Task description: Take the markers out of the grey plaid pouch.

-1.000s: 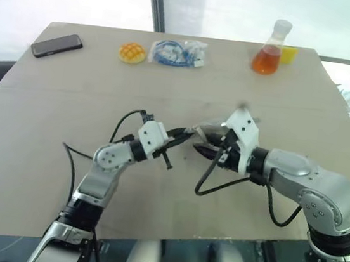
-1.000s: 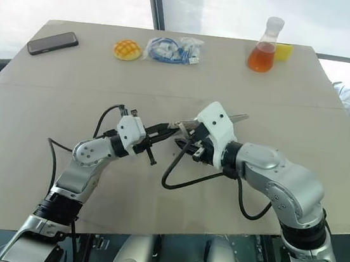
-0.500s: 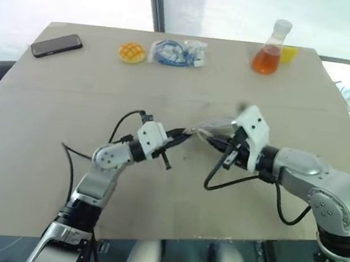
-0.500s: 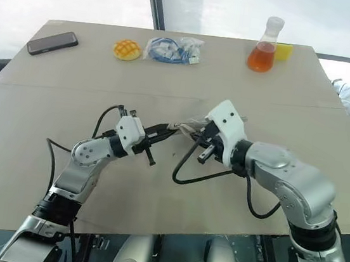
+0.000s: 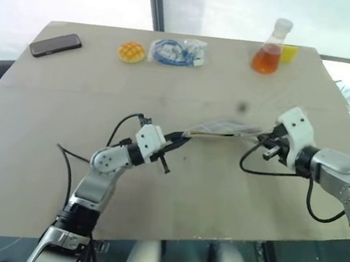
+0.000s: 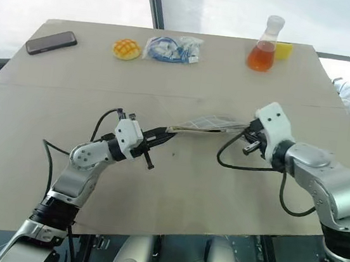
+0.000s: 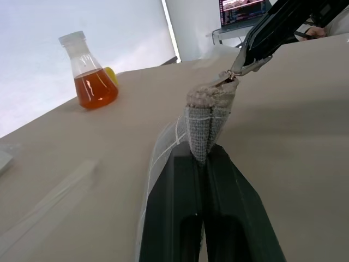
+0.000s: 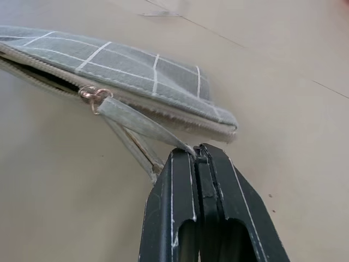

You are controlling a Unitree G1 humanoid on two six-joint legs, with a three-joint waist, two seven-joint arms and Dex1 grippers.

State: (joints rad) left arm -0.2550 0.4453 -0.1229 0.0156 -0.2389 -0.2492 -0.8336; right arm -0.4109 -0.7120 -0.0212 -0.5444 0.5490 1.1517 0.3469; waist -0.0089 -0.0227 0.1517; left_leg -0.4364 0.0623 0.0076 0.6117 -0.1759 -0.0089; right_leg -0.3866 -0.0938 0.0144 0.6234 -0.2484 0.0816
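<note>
The grey plaid pouch (image 5: 217, 126) hangs stretched above the table between my two grippers. My left gripper (image 5: 184, 134) is shut on one end of the pouch (image 7: 206, 128). My right gripper (image 5: 261, 139) is shut on the pouch's pull strap (image 8: 133, 126), close to the other end. The strap leads to the metal zip slider (image 8: 90, 94), and a dark gap shows along the zip beyond the slider. The markers are hidden from view.
Along the far side of the table (image 5: 155, 186) lie a black phone (image 5: 56, 45), a yellow bun-shaped toy (image 5: 132, 51), a clear bag with blue cable (image 5: 177, 51) and a flask of orange liquid (image 5: 268, 53) beside a small yellow thing (image 5: 289, 53).
My right gripper has closed and swung to the right, pulling the strap with it. The pouch now lies stretched out flatter between the grippers. The left gripper has stayed put.
</note>
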